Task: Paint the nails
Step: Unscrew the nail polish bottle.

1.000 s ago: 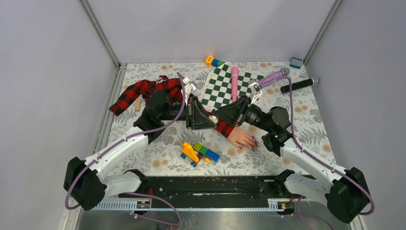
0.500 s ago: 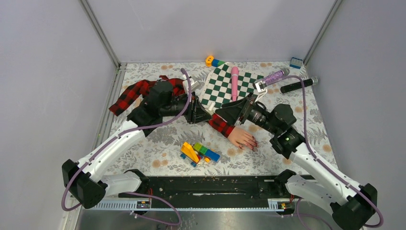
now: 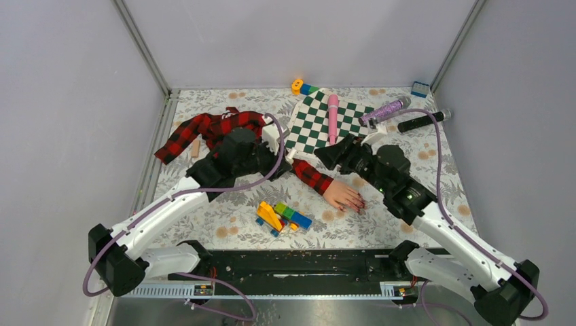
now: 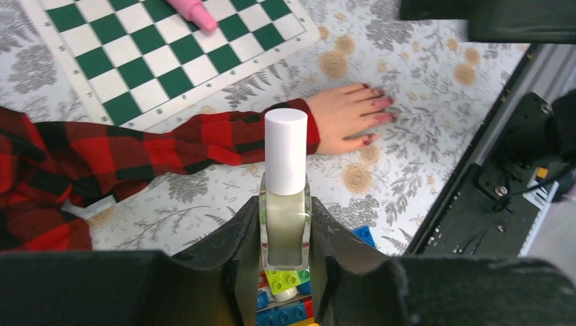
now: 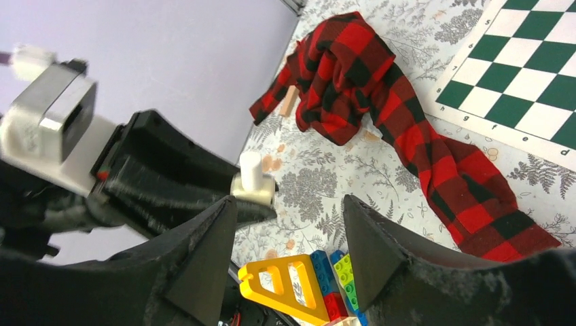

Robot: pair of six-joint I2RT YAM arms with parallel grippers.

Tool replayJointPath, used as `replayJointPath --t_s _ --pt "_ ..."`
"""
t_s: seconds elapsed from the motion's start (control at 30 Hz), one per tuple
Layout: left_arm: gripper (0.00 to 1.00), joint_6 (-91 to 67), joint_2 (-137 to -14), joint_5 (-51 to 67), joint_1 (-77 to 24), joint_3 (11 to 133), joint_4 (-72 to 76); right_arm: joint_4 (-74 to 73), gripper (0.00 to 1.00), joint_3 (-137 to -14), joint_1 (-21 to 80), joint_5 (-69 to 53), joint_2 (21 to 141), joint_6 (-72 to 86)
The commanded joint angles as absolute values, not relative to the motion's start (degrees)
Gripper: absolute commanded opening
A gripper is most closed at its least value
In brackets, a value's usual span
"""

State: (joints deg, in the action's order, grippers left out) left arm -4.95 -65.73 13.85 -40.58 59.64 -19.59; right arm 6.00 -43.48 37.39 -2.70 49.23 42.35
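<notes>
Above the counter, left end effector clamping a white-capped bottle, right end effector parted and empty, dark-red nails nearby

Open table lies between the mannequin hand and the near edge; toy bricks block its left side, the right arm overhangs its right.

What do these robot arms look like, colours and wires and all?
Both have white tube-like links joined by chunky black joints. The left arm and right arm each carry a looping purple cable. Each ends in a matte black tool with two wedge-shaped fingers: the left tool and the right tool.
</notes>
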Motion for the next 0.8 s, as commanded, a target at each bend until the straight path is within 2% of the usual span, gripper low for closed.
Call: replayJointPath --t_s 0.0,0.3,0.47,0.77 --pt "0.0 -2.84 -65.19 10.63 -43.47 60.88 -18.32 1.29 0.66 -50.77 40.35 2.51 53.56 39.37" --pt "0.0 -2.71 -65.52 8.6 -43.78 60.77 -18.63 0.33 0.61 -53.12 43.18 4.22 55.73 40.73" --pt "0.0 -2.81 -65.31 9.13 -44.05 60.48 -18.29 0.35 0.56 -55.56 43.94 2.12 59.64 41.54" --pt "0.0 -3.24 -65.53 10.38 -44.55 60.23 -17.68 1.2 0.54 -58.18 44.38 -1.65 64.75 43.98"
